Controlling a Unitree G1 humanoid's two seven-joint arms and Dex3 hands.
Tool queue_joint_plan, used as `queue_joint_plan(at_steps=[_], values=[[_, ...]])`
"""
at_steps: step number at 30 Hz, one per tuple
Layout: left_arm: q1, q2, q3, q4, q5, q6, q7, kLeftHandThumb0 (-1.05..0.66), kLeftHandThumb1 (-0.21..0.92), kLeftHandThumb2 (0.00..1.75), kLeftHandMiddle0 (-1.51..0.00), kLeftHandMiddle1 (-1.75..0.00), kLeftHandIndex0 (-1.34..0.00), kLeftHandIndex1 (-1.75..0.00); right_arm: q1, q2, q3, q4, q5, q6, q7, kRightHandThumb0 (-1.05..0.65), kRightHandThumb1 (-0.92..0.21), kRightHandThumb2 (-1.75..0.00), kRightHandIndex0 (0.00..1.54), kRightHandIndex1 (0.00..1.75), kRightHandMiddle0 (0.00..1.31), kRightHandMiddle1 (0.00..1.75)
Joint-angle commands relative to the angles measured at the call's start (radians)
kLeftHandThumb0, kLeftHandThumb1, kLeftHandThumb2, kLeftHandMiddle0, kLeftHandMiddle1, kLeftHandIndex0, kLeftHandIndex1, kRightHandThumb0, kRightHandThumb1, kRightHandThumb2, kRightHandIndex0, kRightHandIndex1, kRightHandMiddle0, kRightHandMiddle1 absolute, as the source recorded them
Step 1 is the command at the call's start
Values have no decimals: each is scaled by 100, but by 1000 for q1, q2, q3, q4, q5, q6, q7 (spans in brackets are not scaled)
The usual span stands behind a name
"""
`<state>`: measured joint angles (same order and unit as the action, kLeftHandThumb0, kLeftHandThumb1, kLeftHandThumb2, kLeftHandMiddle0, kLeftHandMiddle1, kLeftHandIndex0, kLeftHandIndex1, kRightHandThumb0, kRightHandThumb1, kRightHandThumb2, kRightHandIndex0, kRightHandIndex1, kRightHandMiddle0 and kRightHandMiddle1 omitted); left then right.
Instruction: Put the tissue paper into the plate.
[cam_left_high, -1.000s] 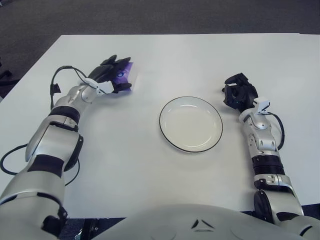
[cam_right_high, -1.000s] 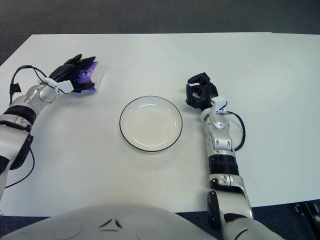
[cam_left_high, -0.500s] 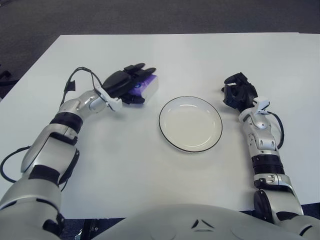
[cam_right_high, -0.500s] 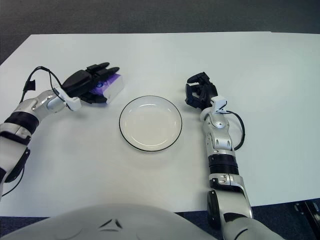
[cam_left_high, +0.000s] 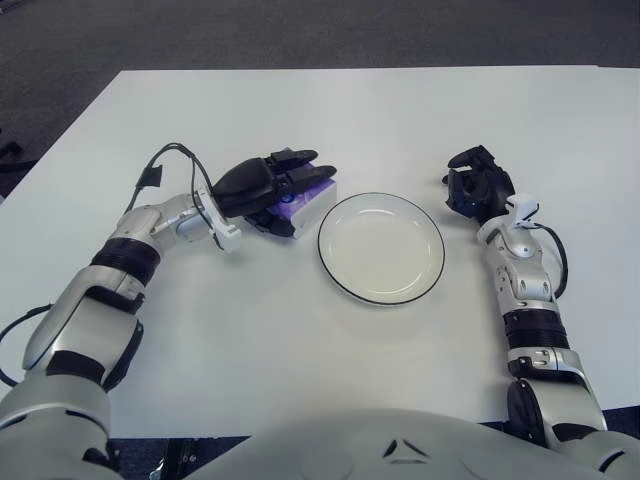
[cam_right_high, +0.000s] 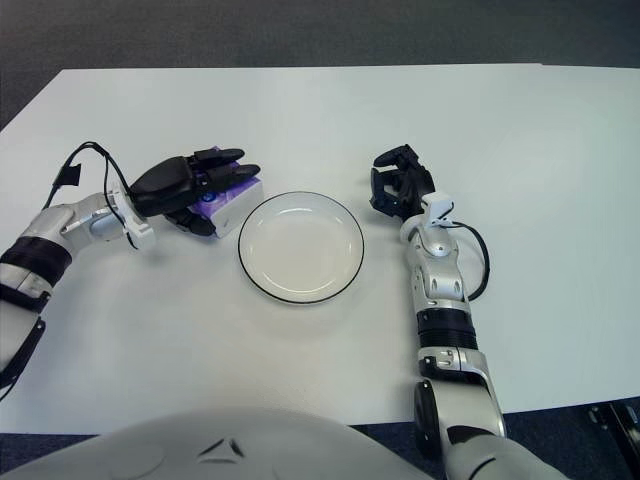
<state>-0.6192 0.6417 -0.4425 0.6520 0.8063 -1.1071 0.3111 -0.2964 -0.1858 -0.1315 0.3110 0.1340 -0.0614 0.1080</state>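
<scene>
My left hand (cam_left_high: 272, 190) is shut on a purple and white tissue pack (cam_left_high: 308, 203), its black fingers lying over the top of it. The hand and pack are just left of the plate's rim, low over the table. The white plate (cam_left_high: 381, 247) with a dark rim sits empty at the table's middle. My right hand (cam_left_high: 476, 188) rests curled on the table just right of the plate and holds nothing.
The white table (cam_left_high: 330, 110) spreads wide behind and in front of the plate. A black cable (cam_left_high: 165, 165) loops off my left wrist. Dark carpet lies beyond the table's far edge.
My left hand has carried the tissue pack to the right, from the far left of the table to the plate's left rim. The right hand has not moved.
</scene>
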Motion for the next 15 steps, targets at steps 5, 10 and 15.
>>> queue_joint_plan(at_steps=[5,10,15], values=[[26,14,15,-59,33,-32,9,-105,92,94,-51,0,-34,-4,77,31,8,77,3,32,19,-1,-59,-99,40,171,23,175],[34,13,27,-81,48,-36,23,-105,92,95,-49,0,-34,-3,77,30,6,77,3,30,22,-1,-59,-99,41,171,24,175],[44,5,48,-102,93,-13,89,-105,92,96,-48,0,-34,-3,77,29,5,77,4,30,24,-1,-58,-100,41,171,24,175]])
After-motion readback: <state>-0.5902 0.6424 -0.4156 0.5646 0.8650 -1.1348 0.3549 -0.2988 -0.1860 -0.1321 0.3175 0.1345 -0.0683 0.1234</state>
